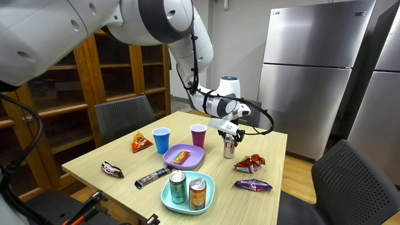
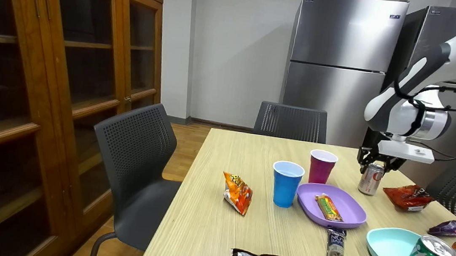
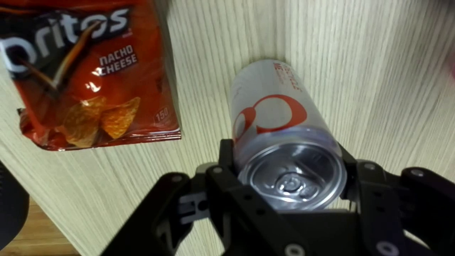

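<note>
We see the end effector (image 3: pixel 287 156) gripping the silver can (image 1: pixel 229 148) from two opposite sides near its top, presumably because opposed contact steadies a round body. The can looks upright on the table (image 1: pixel 250 206), though in these views we cannot quite tell whether its base bears weight there. The red Doritos bag (image 3: pixel 89 78) lies just beside it, apart enough to leave the grip some room.
</note>
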You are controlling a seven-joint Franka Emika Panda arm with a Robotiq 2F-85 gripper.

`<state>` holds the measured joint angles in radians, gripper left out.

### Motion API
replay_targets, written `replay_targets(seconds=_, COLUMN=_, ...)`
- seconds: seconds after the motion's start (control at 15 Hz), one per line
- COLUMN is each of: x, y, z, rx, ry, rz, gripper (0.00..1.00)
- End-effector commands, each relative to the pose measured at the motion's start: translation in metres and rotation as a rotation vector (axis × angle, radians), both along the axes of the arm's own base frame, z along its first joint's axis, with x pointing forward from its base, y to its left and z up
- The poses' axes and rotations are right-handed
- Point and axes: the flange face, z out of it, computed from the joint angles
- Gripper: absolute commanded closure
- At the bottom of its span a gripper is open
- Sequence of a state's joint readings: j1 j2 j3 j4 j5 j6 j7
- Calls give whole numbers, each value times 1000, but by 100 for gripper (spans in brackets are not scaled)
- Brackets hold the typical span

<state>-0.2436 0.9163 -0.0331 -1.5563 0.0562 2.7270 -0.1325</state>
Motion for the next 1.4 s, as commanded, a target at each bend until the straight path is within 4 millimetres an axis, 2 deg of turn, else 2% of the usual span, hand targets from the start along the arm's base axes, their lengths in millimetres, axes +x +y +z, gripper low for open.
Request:
replay_targets(seconds=0.0, x=-10, y=-5, z=34, rx=33, ry=-1, rz=40, gripper=62)
replay_targets(seconds=0.47, x=-42, y=-15, z=86, rx=43, ry=-55, rz=85, gripper=62)
replay_targets(seconds=0.67, x=-63, y=-9, z=98, rx=56, ry=-44, rz=113, gripper=62)
replay_targets(seconds=0.93, x=-98, y=14, z=105, rx=80, ry=-21, rz=198, gripper=62)
replay_targets(seconds=1.33, x=-142, y=37, z=95, rx=83, ry=27, rz=259, gripper=62)
